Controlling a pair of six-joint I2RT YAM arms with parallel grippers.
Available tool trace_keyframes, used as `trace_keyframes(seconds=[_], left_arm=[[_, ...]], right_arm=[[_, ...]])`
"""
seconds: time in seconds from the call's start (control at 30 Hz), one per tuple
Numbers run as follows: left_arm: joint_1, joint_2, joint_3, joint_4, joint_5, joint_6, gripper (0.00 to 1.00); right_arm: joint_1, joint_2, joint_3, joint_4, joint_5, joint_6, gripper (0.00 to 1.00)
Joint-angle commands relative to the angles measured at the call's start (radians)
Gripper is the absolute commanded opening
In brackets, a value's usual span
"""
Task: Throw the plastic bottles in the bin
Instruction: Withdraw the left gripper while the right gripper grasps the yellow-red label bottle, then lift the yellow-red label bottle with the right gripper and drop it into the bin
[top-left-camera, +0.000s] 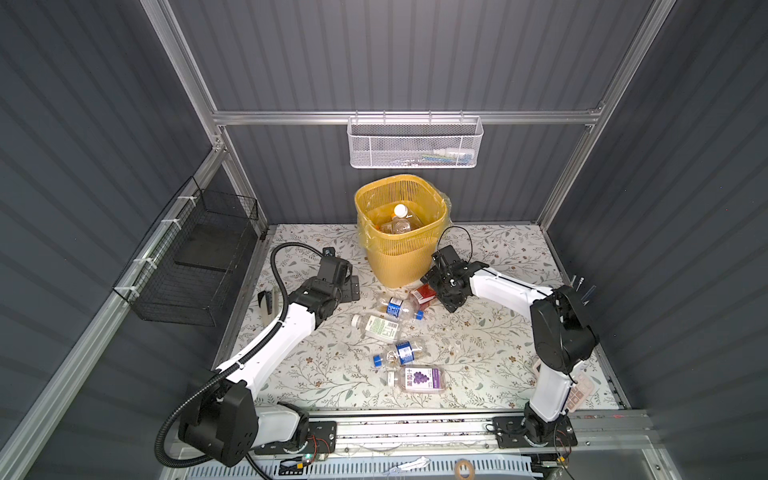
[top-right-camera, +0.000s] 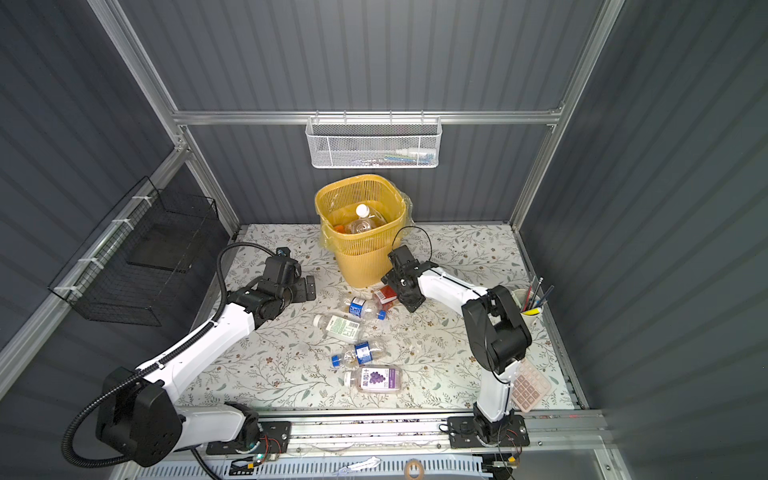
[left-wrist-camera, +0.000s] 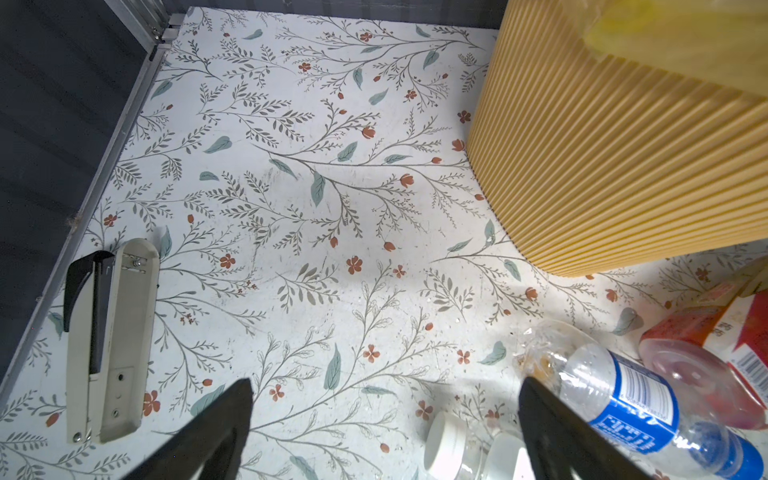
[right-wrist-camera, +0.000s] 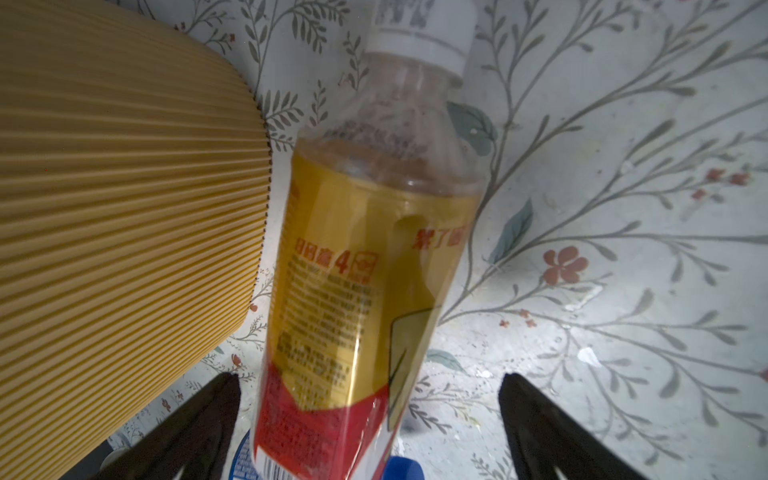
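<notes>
Hovering low beside the bin (top-left-camera: 401, 257), the right pincer (right-wrist-camera: 369, 380) is standing wide open, its jaws straddling the red-and-yellow labelled bottle (right-wrist-camera: 365, 257). That bottle is lying on the tabletop (top-left-camera: 490, 340) just beside the bin's base, and the pincer is seemingly lining up a grasp across its body. The left pincer (left-wrist-camera: 385, 382) is hanging open and empty near a blue-labelled bottle (left-wrist-camera: 631, 399). Some bottles (top-left-camera: 400, 218) are already sitting inside the bin, and others are lying loose mid-tabletop.
</notes>
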Motion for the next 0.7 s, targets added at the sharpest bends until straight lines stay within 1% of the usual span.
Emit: trace_keyframes(seconds=[0.0, 0.07, 0.1, 0.17, 0.23, 0.37, 0.6, 0.63, 0.67], left_arm=[[0.006, 0.014, 0.01, 0.002, 0.001, 0.033, 1.0], [0.006, 0.017, 0.013, 0.002, -0.002, 0.033, 1.0], [0.006, 0.019, 0.013, 0.001, -0.001, 0.033, 1.0], [0.006, 0.019, 0.013, 0.0, -0.001, 0.031, 1.0], [0.006, 0.021, 0.011, 0.0, -0.003, 0.028, 1.0], [0.006, 0.027, 0.011, 0.001, 0.0, 0.02, 1.0], [0.006, 0.043, 0.015, 0.012, 0.017, 0.01, 1.0], [0.006, 0.045, 0.015, 0.013, 0.018, 0.01, 1.0], [0.005, 0.047, 0.016, 0.014, 0.019, 0.01, 1.0]], right_arm=[[-0.002, 0.035, 0.046, -0.065, 0.05, -0.034, 0.99], [-0.017, 0.053, 0.047, -0.064, 0.043, -0.054, 0.98], [-0.03, 0.059, 0.041, -0.057, 0.028, -0.063, 0.96], [-0.048, 0.058, 0.023, -0.038, 0.012, -0.088, 0.89], [-0.065, 0.049, 0.006, -0.04, 0.015, -0.113, 0.8], [-0.097, 0.007, -0.055, -0.033, 0.016, -0.16, 0.7], [-0.167, -0.102, -0.183, -0.018, 0.028, -0.212, 0.68], [-0.172, -0.109, -0.187, -0.024, 0.026, -0.228, 0.7], [-0.176, -0.11, -0.184, -0.032, 0.023, -0.248, 0.74]])
